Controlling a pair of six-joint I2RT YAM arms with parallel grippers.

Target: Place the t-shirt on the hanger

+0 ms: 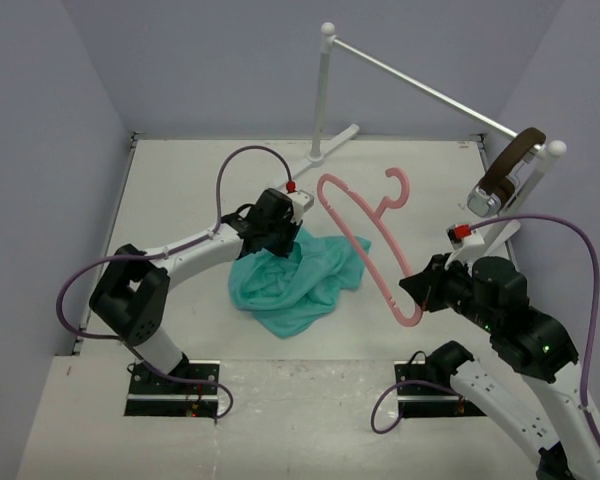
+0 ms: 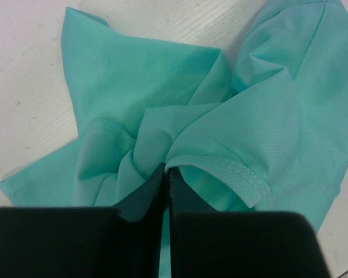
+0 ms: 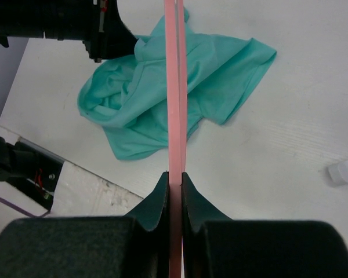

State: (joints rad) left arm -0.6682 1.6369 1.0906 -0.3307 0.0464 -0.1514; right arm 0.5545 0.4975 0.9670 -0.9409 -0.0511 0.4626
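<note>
- Left gripper (image 2: 165, 172) is pinched tight on a fold of the t-shirt (image 2: 220, 116), which lies crumpled mid-table.
- Right gripper (image 3: 175, 180) is clamped on the hanger (image 3: 175, 87), held aloft and pointing toward eleven o'clock.
- Step in hand is probably gathering the cloth; the next move likely calls for opening the hem or neck for the hanger.

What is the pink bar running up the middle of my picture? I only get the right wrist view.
Observer: It is one side of a hanger. The top view shows its whole triangle and hook, gripped near one end by the right tool.
Operator: And the black thing beside the green cloth?
Observer: That is the left tool. Its own camera shows it shut on a fold of the t-shirt.
Operator: Is there anything further back?
Observer: A white rail stand, with headphones hanging on its rail.
</note>
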